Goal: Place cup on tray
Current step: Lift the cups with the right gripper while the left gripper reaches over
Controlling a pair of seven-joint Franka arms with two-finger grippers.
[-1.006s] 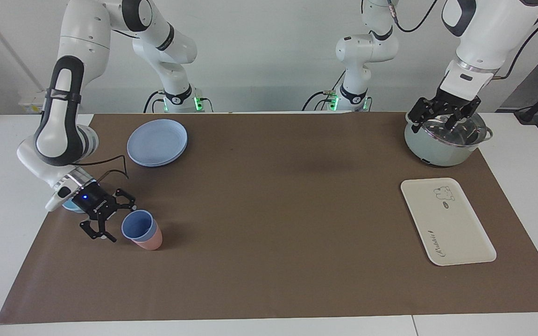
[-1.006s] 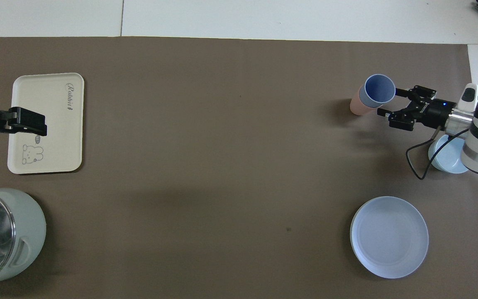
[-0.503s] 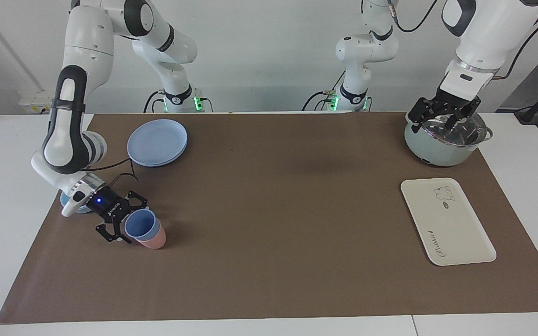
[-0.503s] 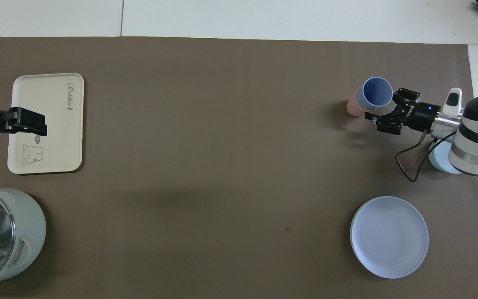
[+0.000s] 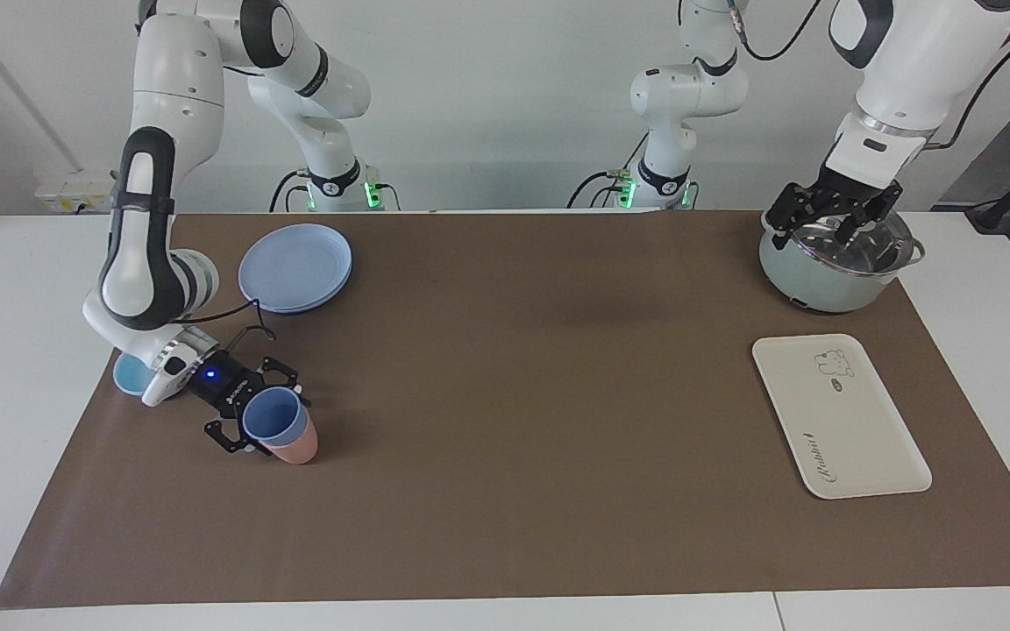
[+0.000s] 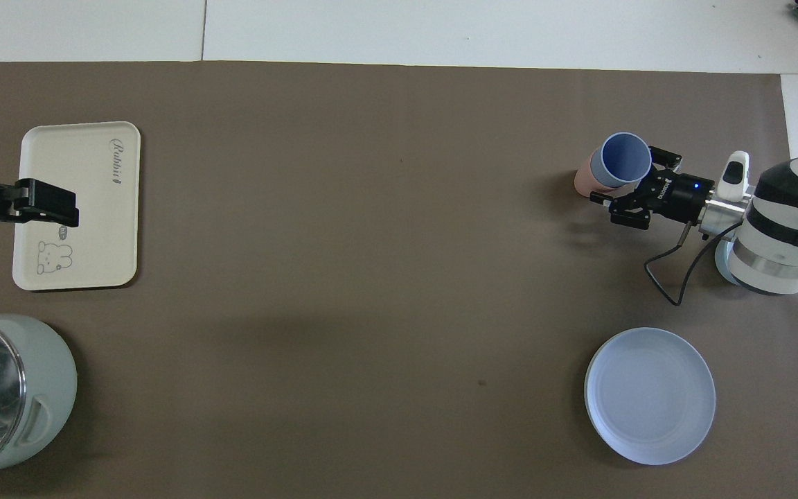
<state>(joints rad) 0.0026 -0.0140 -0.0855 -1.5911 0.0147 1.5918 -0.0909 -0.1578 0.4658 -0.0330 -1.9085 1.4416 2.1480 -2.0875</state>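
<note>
The periwinkle-blue cup [image 5: 273,418] stands nested in a pink cup [image 5: 296,450] near the right arm's end of the mat; it also shows in the overhead view [image 6: 623,159]. My right gripper [image 5: 261,412] is low and open, with one finger on each side of the blue cup's upper part [image 6: 638,181]. The cream tray [image 5: 838,421] lies empty toward the left arm's end and shows in the overhead view [image 6: 87,208]. My left gripper [image 5: 838,215] waits, open, raised near the tray.
A pale green pot [image 5: 829,276] with a glass lid stands nearer to the robots than the tray. A round blue plate [image 5: 295,265] lies nearer to the robots than the cups. A light-blue bowl [image 5: 130,375] sits partly under the right arm.
My right gripper has moved in toward the stacked cups, and its fingers now flank the blue cup. The cups have shifted slightly. The left arm has not moved.
</note>
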